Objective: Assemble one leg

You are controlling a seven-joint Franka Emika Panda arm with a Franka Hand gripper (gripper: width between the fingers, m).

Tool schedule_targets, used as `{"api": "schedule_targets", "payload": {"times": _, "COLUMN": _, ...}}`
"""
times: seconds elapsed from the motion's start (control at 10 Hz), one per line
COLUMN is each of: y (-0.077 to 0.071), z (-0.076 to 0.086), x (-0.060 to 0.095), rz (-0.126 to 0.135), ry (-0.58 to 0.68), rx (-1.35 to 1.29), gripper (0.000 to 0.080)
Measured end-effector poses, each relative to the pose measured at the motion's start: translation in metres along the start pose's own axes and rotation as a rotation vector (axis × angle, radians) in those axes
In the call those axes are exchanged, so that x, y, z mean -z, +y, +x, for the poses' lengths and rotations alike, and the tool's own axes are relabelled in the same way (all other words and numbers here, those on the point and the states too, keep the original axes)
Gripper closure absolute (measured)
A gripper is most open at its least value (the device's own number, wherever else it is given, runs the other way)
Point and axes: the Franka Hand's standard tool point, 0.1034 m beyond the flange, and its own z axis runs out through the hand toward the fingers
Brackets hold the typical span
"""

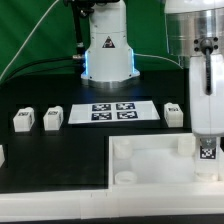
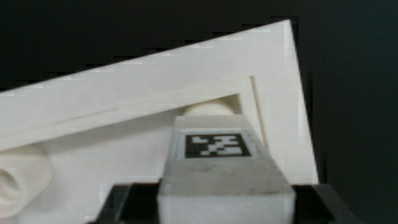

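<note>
The white base (image 1: pixel 108 58) bore a dark triangle mark (image 1: pixel 108 43), with a blue glow (image 1: pixel 87 66) below it. The end effector (image 1: pixel 207 138) was pale grey, its fingers (image 2: pixel 125 208) black.

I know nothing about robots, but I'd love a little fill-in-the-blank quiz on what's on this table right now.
1. The jaws are shut on a white leg that bears a black-and-white ___.
2. That leg is held at a ___ of the large white tray-like piece.
3. On the exterior view's right of the marker board stands ___ loose leg.
4. The table is ___ in colour.
Missing words: tag; corner; one; black.
</note>
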Motion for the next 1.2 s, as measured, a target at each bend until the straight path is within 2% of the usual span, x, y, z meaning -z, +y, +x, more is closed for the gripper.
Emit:
{"api": "schedule_targets", "payload": {"times": 0.1, "y": 0.0002, "z": -0.0003, "x": -0.0003, "rz": -0.001, "ry": 0.000, "rx": 0.041, "gripper": 0.0505}}
{"api": "schedule_targets", "payload": {"times": 0.2, "y": 0.0008, "z": -0.0010, "x": -0.0010, "rz": -0.002, "ry": 0.000, "rx": 0.042, "gripper": 0.0341}}
{"api": "schedule_targets", "payload": {"times": 0.3, "y": 0.0010, "z": -0.0024, "x": -0.0022, "rz": -0.003, "ry": 0.000, "rx": 0.075, "gripper": 0.0220}}
{"api": "schedule_targets", "payload": {"times": 0.4, "y": 0.0013, "z": -0.0021, "x": -0.0033, "rz": -0.004, "ry": 0.002, "rx": 0.223, "gripper": 0.0220}}
{"api": "schedule_targets", "payload": {"times": 0.5, "y": 0.0016, "z": -0.0019, "x": -0.0039, "rz": -0.005, "ry": 0.002, "rx": 0.355, "gripper": 0.0164}}
{"api": "schedule_targets", "payload": {"times": 0.6, "y": 0.0017, "z": -0.0018, "x": -0.0042, "rz": -0.006, "ry": 0.001, "rx": 0.452, "gripper": 0.0154}}
{"api": "schedule_targets", "payload": {"times": 1.2, "y": 0.0016, "z": -0.0017, "x": -0.0038, "rz": -0.012, "ry": 0.003, "rx": 1.131, "gripper": 0.0151}}
